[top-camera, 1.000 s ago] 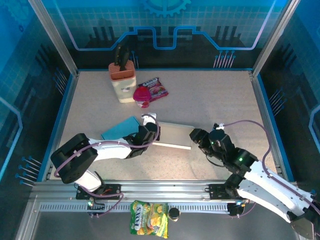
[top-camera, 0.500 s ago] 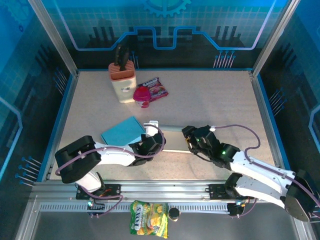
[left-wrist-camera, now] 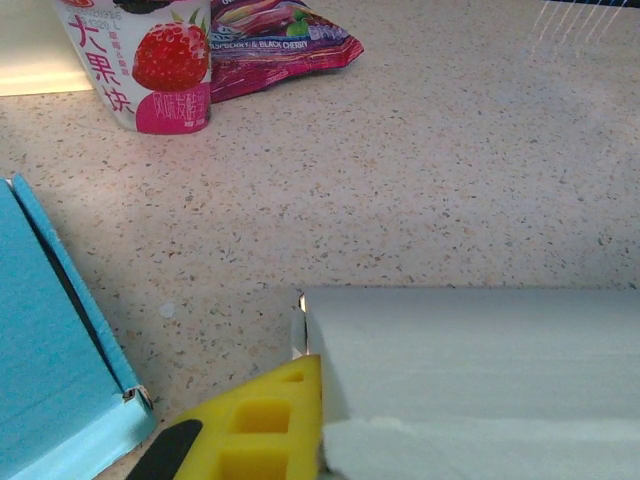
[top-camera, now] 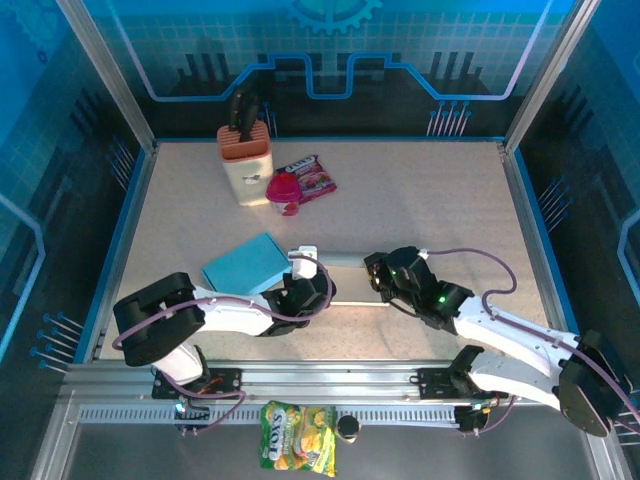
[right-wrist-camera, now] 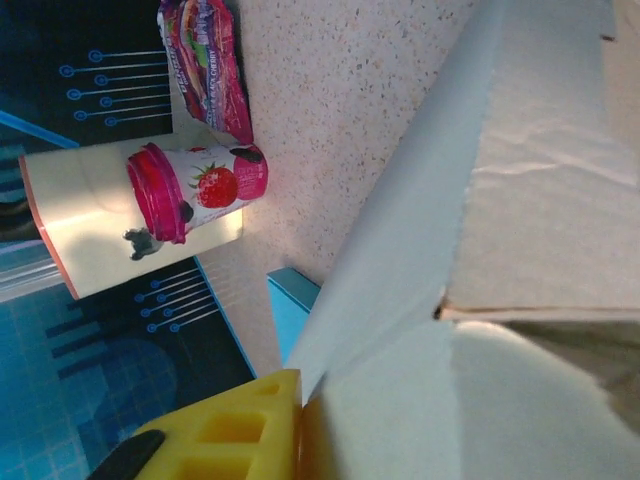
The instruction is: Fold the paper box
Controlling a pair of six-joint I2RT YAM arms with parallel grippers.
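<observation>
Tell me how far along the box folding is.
Early on. Done: the left fingers are clamped on one end of the box, which looks partly raised, one panel tilted up. In hand: the right fingers are at the opposite end, against it. Left: it is not yet box-shaped; the panels need squaring and the flaps closing.

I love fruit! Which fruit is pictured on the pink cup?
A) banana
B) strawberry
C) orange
B: the cup has a red strawberry printed on its side.
</observation>
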